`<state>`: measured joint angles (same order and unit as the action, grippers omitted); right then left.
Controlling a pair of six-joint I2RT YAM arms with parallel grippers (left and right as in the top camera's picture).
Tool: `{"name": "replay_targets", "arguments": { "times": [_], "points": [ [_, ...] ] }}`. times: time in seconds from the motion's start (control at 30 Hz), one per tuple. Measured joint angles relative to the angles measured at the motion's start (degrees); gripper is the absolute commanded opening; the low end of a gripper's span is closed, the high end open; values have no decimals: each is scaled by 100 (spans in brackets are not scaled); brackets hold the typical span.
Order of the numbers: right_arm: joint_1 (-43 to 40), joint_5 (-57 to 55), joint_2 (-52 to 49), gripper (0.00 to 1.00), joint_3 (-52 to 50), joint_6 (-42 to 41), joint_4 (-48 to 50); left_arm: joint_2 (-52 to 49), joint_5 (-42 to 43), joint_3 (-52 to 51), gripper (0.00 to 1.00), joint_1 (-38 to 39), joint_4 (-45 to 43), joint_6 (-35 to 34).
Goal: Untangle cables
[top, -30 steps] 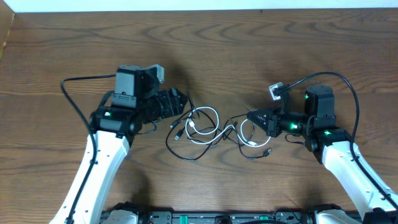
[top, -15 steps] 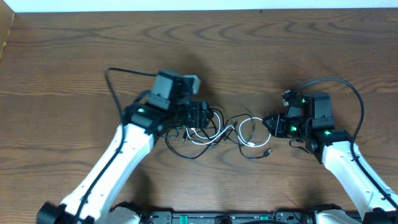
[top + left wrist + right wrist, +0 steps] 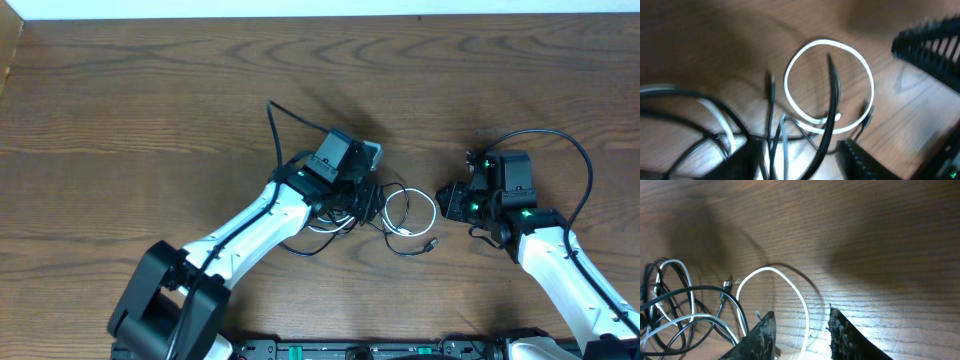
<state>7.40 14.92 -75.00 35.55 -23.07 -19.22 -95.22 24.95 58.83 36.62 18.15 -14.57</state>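
The cables lie tangled at the table's middle. The white cable [image 3: 387, 210] forms a round loop on the right of the tangle, and the black cable [image 3: 300, 250] loops below and to the left, with a plug end [image 3: 430, 244] lying free. My left gripper [image 3: 367, 203] sits over the tangle's centre, open, with a black strand [image 3: 832, 100] and several other strands running between its fingers, none pinched. The white loop [image 3: 786, 82] lies just ahead of it. My right gripper [image 3: 446, 200] is open at the loop's right edge, and the white cable [image 3: 767, 269] runs between its fingertips untouched.
Bare brown wooden table [image 3: 120, 90] surrounds the tangle. The left arm's own thick black wire [image 3: 272, 125] arcs above its wrist. A pale wall edge [image 3: 300, 8] runs along the far side of the table.
My left arm swept right from the tangle's left side to its middle, its jaws narrowing. The right gripper went from shut to open and drew back a little to the right.
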Motion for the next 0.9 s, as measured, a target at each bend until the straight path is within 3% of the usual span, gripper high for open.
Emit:
{"name": "replay_targets", "arguments": {
  "times": [0.03,0.27,0.43,0.63,0.9],
  "points": [
    [0,0,0,33,0,-2,-2,-20,-2,0,8,2,-140,-42],
    [2,498,0,33,0,160,214,240,50,2,7,-101,-417,-227],
    [2,1552,0,40,0,627,793,1027,393,46,8,-232,-857,-367],
    [2,3117,0,41,0,1058,1698,1934,632,146,8,-240,-1161,-520],
    [2,4002,0,43,0,1167,2225,2214,669,149,7,-240,-1193,-645]
  ]
}}
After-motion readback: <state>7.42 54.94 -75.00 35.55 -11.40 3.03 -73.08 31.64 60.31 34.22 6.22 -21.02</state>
